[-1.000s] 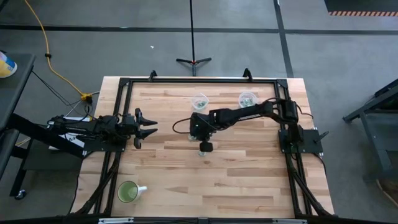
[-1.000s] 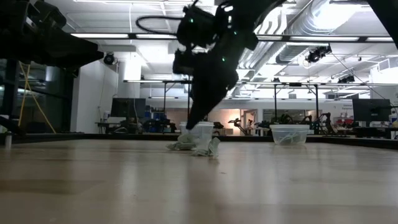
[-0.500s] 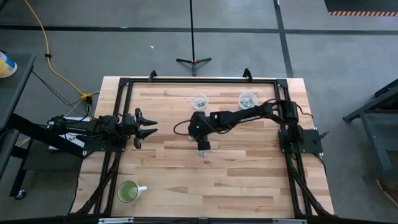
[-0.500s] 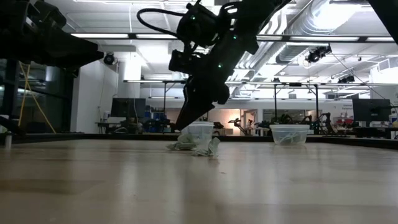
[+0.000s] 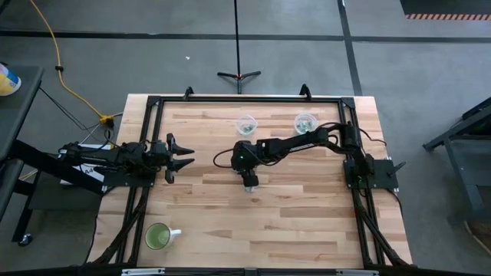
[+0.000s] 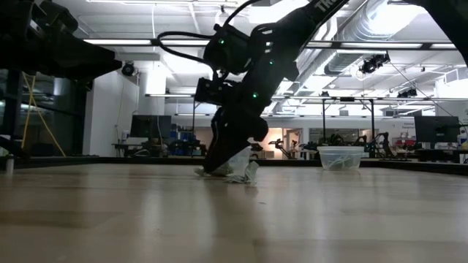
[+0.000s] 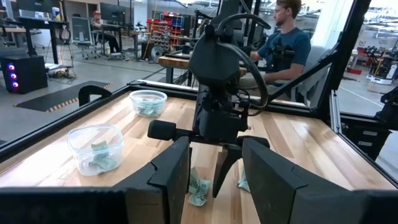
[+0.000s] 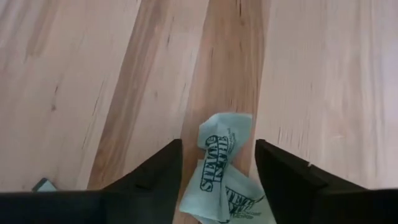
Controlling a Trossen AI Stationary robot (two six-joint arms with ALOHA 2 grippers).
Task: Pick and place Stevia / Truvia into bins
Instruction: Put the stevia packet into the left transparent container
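Step in hand: pick. Right gripper (image 8: 217, 180) low at mid-worktop, fingers parted astride crumpled Stevia sachets (image 8: 222, 158), nothing held. Next, by judgement: close, lift, carry to bins (image 5: 246, 123) near far edge. Left gripper (image 5: 182, 156) parked, fingers apart.

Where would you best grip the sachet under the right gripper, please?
Probably across its narrow crumpled middle, from straight above. The sachet lies flat on the table, pinched at the waist, and the right gripper has its open fingers either side of that waist.
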